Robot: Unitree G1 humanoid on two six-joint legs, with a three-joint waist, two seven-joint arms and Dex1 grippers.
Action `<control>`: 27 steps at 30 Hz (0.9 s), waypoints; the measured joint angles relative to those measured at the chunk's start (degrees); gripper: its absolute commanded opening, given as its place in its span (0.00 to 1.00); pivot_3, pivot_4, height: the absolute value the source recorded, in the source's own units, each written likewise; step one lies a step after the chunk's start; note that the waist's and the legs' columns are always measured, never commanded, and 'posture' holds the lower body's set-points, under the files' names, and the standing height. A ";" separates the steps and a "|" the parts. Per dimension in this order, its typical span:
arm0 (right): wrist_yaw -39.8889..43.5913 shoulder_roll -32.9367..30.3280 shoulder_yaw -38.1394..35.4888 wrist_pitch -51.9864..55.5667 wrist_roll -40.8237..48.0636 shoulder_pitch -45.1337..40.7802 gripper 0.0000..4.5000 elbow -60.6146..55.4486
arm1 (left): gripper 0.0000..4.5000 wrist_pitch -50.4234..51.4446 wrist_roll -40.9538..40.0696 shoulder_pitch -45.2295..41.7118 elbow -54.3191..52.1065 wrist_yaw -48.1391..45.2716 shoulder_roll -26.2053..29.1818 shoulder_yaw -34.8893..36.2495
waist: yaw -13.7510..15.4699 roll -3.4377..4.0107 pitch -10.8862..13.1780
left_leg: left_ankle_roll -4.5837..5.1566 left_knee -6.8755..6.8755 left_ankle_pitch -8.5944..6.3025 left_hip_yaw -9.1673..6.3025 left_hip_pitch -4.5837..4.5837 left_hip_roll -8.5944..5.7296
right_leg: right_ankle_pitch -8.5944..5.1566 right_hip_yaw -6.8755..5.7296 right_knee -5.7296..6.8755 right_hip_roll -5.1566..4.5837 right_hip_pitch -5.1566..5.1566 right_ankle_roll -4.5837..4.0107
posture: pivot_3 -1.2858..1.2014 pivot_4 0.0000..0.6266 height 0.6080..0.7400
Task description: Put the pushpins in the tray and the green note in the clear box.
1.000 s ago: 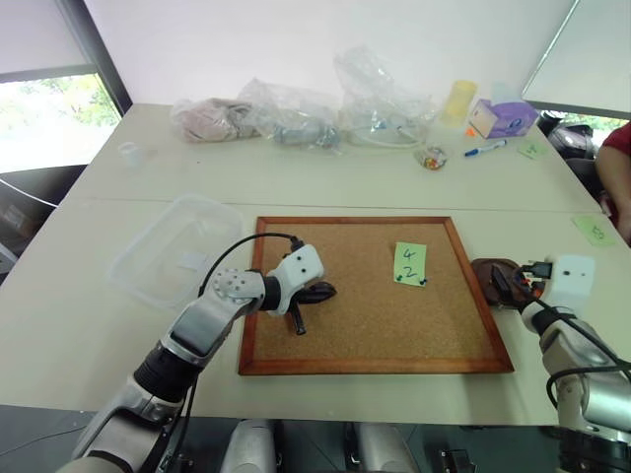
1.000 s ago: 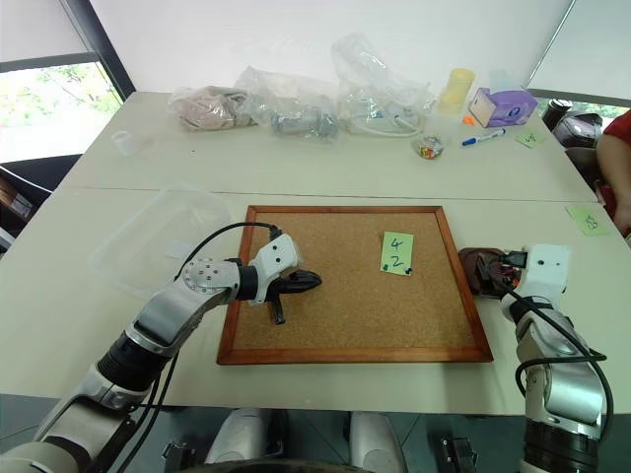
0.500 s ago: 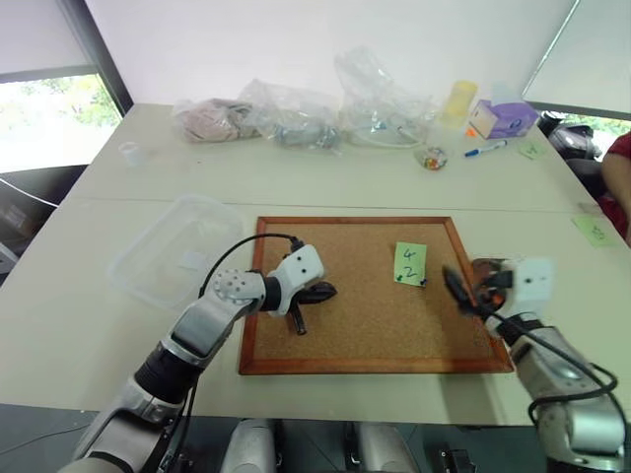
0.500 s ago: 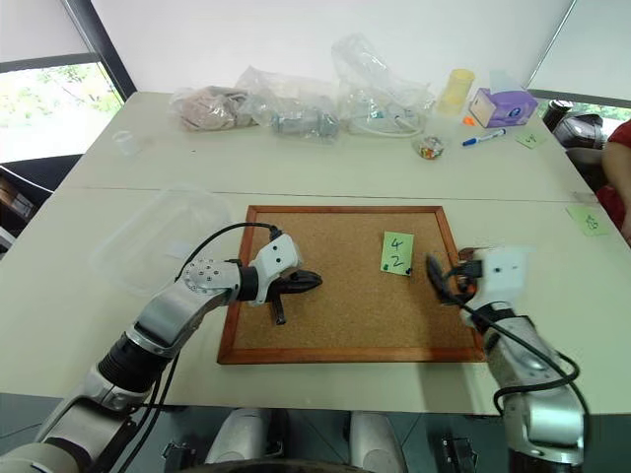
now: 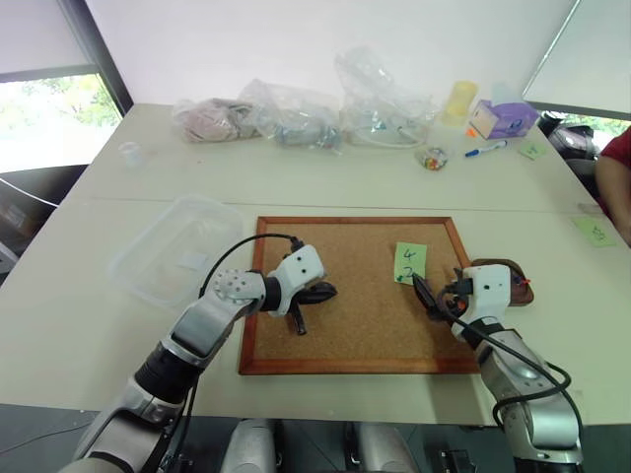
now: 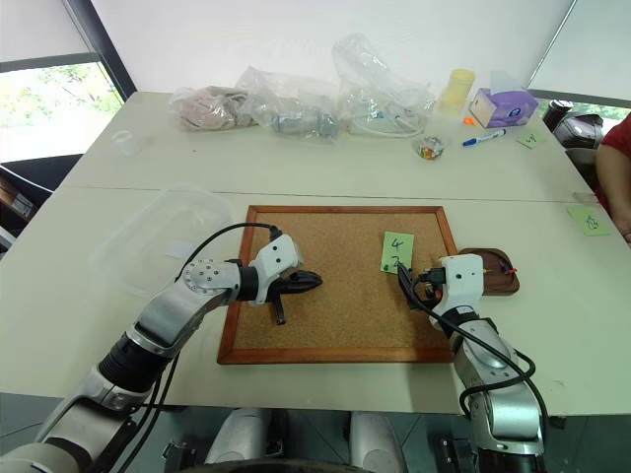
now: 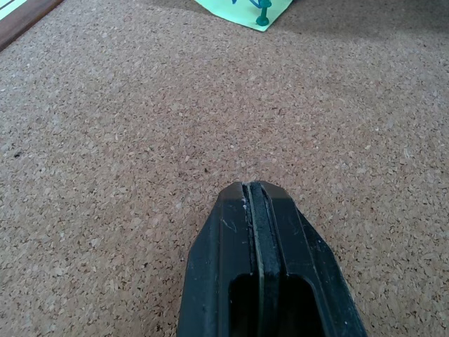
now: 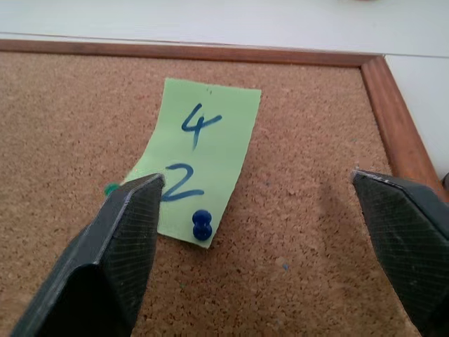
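Note:
The green note (image 8: pixel 203 158), marked "4" and "2", is pinned to the cork board (image 5: pixel 365 325) by two pushpins, a blue one (image 8: pixel 202 225) and a green one (image 8: pixel 111 189). My right gripper (image 8: pixel 256 180) is open just in front of the note's lower edge. The blue pin sits between its fingers, and one fingertip (image 8: pixel 144 193) overlaps the note's corner by the green pin. The dark wooden tray (image 5: pixel 511 272) lies right of the board, behind that wrist. My left gripper (image 7: pixel 251 188) is shut and empty over the board's left part. The clear box (image 5: pixel 173 248) sits left of the board.
Soft plastic bags (image 5: pixel 296 118), a yellow cup (image 5: pixel 458 99), a purple tissue box (image 5: pixel 501 118) and a marker (image 5: pixel 485 150) line the far table. Pale green slips (image 5: pixel 595 230) lie at the right, beside a person's red sleeve (image 5: pixel 619 148).
My right gripper has swung left from over the tray to the cork board, stopping at the green note. The left arm has stayed still.

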 measured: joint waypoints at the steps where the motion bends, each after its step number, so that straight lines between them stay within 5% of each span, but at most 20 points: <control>1: 0.18 0.23 0.13 -0.15 0.00 0.01 0.60 0.38 | 0.00 0.00 0.00 0.00 0.00 0.00 0.00 0.00 | 0.00 0.00 0.00 | 0.00 0.00 0.00 0.00 0.00 0.00 | 0.00 0.00 0.00 0.00 0.00 0.00 | 0.52 0.24 0.98; 6: 1.46 1.67 0.88 -0.30 1.17 0.04 0.01 0.63 | 0.00 0.00 0.00 0.00 0.00 0.01 -0.01 0.00 | 0.00 0.00 0.00 | 0.00 0.00 0.00 0.00 0.00 0.00 | 0.00 0.00 0.00 0.00 0.00 0.00 | 0.52 0.24 0.98; 27: -0.87 3.72 -2.22 -9.82 1.64 0.62 0.01 -1.01 | 0.00 0.15 0.02 -0.18 0.09 -0.39 0.01 -0.02 | -0.03 0.02 0.01 | 0.00 0.00 0.00 0.01 0.00 0.00 | 0.01 0.00 0.01 0.00 0.00 0.01 | 0.52 0.24 0.98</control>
